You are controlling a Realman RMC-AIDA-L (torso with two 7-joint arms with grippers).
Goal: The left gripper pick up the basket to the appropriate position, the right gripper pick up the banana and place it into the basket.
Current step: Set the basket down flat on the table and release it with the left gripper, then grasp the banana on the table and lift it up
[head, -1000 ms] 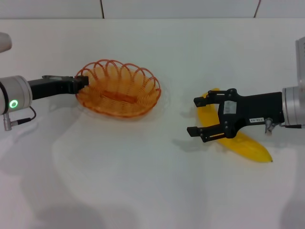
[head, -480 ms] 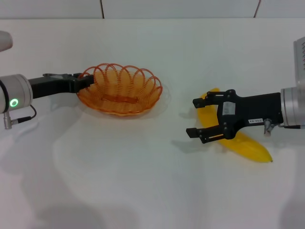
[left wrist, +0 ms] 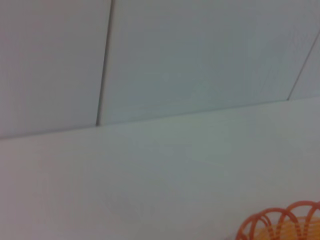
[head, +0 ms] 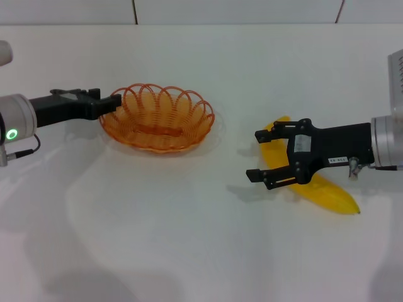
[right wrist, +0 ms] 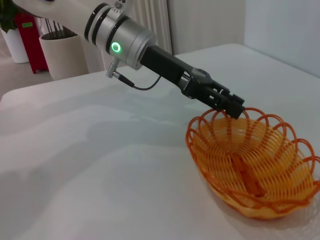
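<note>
Left claw (head: pixel 112 104): opening at the left end of the basket's rim, fingers letting go of the looped wire; the right wrist view is showing the claw at the nearest loops.
Basket (head: pixel 157 118): sitting left of centre on the white counter (head: pixel 189 239), open side up and holding nothing; it is resting on the surface.
Right claw (head: pixel 253 155): hovering over the banana with its fingers spread wide and gripping nothing, pointing left toward the basket.
Banana (head: pixel 327 189): lying on the counter at the right, well apart from the basket, its far end showing beyond the claw's upper finger and its near end with the dark tip poking out on the right.
Step in hand: judged to be the left arm releasing the basket at a spot the right arm can reach.
Doing it well: the thin wire rim can catch on the fingers, so the left claw is best being opened wide and moved slowly clear of the basket; leaving the basket short of the banana is leaving room for the right claw to close across the fruit's middle.
Risk: the basket tilting or slipping out of the pinch.
</note>
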